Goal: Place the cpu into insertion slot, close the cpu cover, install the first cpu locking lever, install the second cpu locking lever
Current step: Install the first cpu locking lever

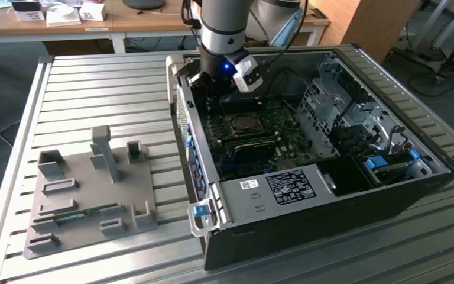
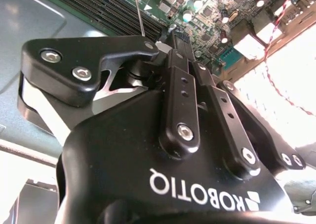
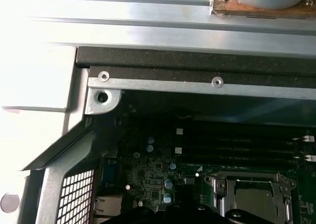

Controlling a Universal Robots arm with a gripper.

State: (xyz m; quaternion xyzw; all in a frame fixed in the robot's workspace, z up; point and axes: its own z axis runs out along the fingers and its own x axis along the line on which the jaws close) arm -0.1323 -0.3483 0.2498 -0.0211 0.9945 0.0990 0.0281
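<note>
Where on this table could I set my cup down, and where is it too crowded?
The slatted table is bare between the grey fixture tray and the wooden desk. Between tray and computer case only a narrow strip. Inside the case, around the arm, it is crowded.

Table: a slatted metal table [image 1: 109, 94] carried everything.
Case: an open black computer case [image 1: 306, 231] lay toward the exterior view's right.
Fixture: a grey fixture plate [image 1: 85, 189] sat beside the case, on the exterior view's left.
Green board: a narrow green board [image 1: 77, 216] lay in the plate.
Memory slots: long black memory slots [image 3: 242, 145] ran inside the case.
Background: a wooden desk [image 1: 69, 26] held white boxes [image 1: 63, 15].
</note>
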